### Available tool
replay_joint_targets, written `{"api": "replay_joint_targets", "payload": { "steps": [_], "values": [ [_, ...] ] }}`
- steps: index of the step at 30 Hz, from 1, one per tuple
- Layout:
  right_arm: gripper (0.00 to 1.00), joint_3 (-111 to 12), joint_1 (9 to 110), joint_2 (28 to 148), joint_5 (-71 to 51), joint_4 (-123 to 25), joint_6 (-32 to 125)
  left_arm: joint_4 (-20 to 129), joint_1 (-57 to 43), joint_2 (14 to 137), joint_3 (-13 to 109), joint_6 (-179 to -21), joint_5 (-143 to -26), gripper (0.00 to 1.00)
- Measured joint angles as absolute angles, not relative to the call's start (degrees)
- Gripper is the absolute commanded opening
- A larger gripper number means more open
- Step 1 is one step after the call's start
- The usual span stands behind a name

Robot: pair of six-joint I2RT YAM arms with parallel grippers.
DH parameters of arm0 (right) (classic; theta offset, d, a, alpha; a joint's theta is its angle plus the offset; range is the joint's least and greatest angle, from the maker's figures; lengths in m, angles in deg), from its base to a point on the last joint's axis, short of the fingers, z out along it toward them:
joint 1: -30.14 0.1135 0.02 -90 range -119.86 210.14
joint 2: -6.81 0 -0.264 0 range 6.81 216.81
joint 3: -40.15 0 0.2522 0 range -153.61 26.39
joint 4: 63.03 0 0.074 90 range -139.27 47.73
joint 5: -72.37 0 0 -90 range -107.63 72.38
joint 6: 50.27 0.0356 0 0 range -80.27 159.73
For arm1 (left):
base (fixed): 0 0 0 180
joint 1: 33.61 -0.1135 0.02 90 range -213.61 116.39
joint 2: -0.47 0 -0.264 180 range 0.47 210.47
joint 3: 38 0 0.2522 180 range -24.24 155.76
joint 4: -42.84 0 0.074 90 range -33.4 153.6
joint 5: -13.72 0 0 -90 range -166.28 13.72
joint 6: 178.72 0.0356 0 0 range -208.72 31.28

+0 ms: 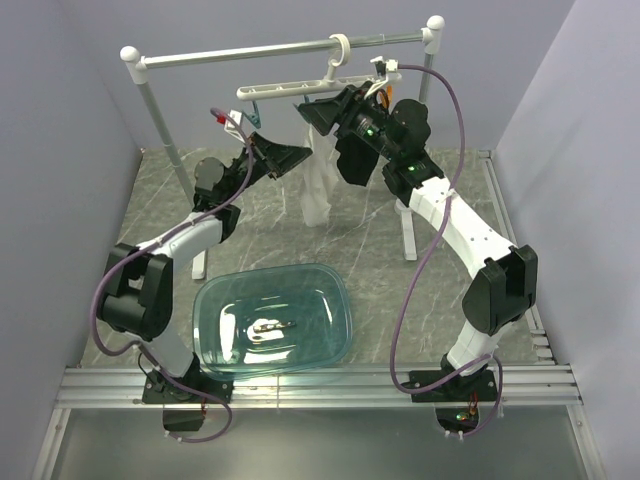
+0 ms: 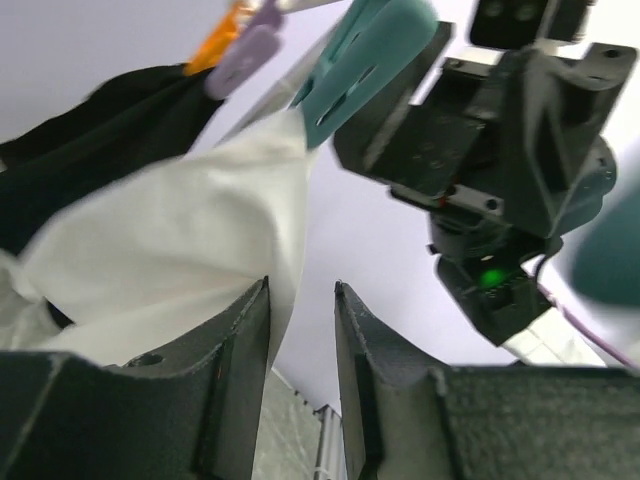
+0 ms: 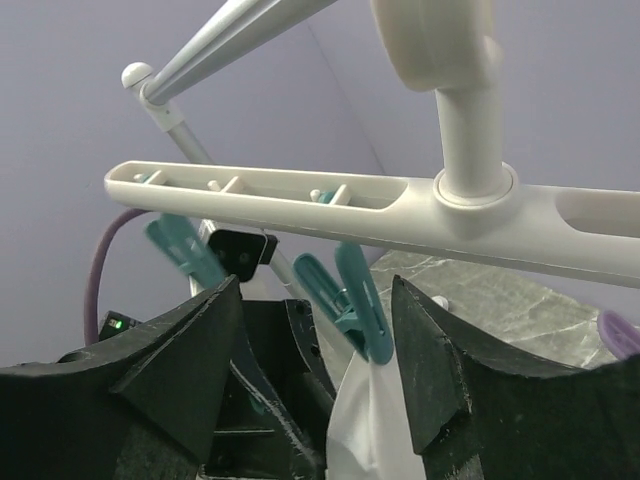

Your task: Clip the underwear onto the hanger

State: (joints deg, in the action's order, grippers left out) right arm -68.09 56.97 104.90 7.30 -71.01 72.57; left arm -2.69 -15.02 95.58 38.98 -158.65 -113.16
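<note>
Under the grey rail at the back of the table, the hanger hangs by its hook, roughly level. The underwear hangs from it near the middle, drooping straight down as a narrow white strip.

Seen from the right wrist, a teal peg under the bar pinches the top corner of the white fabric. A second teal peg hangs free further along the bar. The right claw sits just below the bar with its fingers spread wide, one on each side of the pinching peg. They touch neither the peg nor the cloth, so the claw is open.

The left claw is up beside the garment on its left. Its two fingers stand parted by a narrow gap, and the lilac wall shows through that gap beside a strip of the white fabric, so it grips nothing. The white fabric falls just behind one finger; whether the two touch cannot be told.

Past the cloth in the left wrist view, a purple peg and an orange peg show, blurred, above a black garment.

Nearer the arm bases, a clear teal tub sits on the table between the two arms. A small item lies inside it, too small to make out.
</note>
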Motion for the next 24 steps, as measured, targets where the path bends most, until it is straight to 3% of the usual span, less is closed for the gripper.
{"api": "replay_joint_targets", "payload": {
  "steps": [10,13,17,24],
  "values": [
    [0.70,-67.76,56.05,104.88,7.17,-70.62,71.78,3.80,-17.14,90.12,33.89,-152.27,-111.00,0.46],
    [0.70,-67.67,55.75,104.88,7.17,-70.44,71.58,5.86,-17.99,87.54,32.16,-150.39,-110.65,0.59],
    [0.70,-67.67,55.44,104.88,7.19,-70.38,71.41,9.62,-19.37,83.69,29.65,-147.70,-110.28,0.65],
    [0.70,-66.45,55.18,104.24,7.32,-69.92,71.10,17.29,-20.94,77.02,27.83,-140.14,-108.22,0.69]
  ]
}}
